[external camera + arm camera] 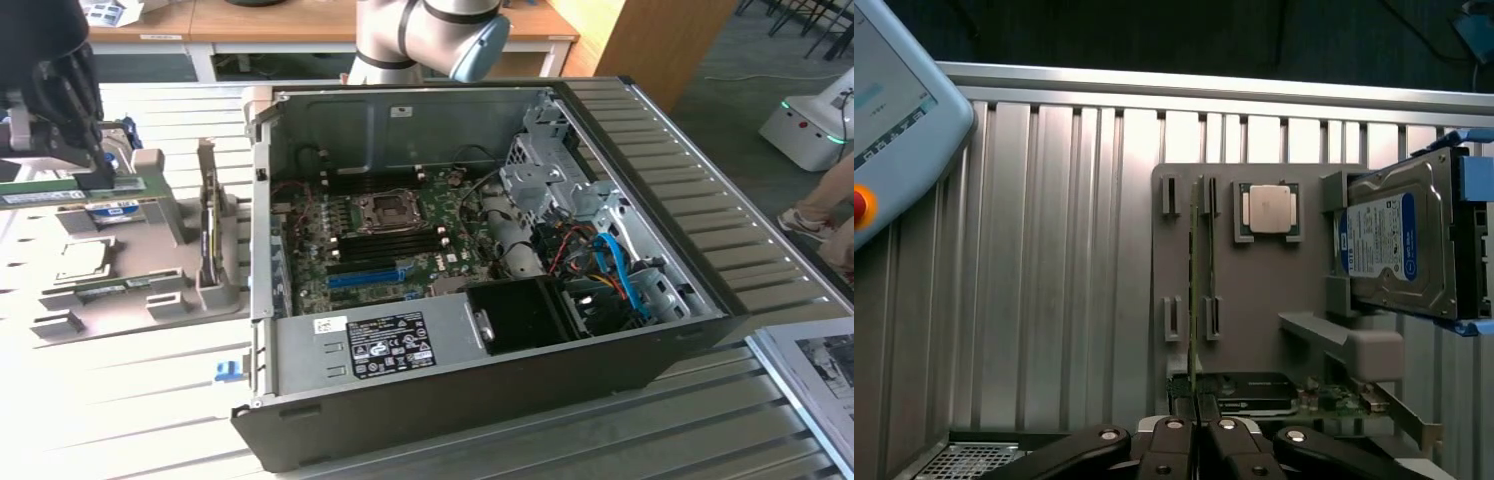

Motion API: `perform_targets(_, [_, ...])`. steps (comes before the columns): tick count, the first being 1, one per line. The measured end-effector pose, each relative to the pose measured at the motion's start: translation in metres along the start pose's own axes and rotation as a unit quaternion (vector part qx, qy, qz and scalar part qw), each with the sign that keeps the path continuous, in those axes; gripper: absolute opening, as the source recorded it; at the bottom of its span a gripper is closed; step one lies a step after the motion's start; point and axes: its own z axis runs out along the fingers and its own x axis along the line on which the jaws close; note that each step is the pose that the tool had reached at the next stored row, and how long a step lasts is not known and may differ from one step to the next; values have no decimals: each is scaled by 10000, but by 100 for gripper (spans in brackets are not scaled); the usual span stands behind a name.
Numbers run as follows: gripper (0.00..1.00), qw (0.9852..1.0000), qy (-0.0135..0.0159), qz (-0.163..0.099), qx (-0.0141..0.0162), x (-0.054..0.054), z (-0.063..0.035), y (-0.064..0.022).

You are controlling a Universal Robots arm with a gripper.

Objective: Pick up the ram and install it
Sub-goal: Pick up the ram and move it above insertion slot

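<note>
The ram [60,188] is a thin green stick with a pale label. It lies level in my gripper [83,176], which is shut on it at the exterior view's far left, over the grey parts holder [127,265]. In the wrist view the ram [1194,290] is seen edge-on, running out from between my gripper [1197,428] fingers across the holder [1254,320]. Whether the stick has cleared the holder's brackets I cannot tell. The open computer case [694,290] lies to the exterior view's right, with the motherboard [380,245] and its dark memory slots [387,238] exposed.
The holder also carries a processor chip [1266,208], a silver hard drive [1394,245] and an upright card [210,235]. A blue slot [364,278] sits on the motherboard. A teach pendant [889,110] lies on the ribbed metal table [1054,280]. The arm's base [427,40] stands behind the case.
</note>
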Motion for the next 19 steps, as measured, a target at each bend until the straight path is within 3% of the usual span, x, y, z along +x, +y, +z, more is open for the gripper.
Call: perform_targets(19, [12, 10000, 0, 1, -35, 4, -19, -344])
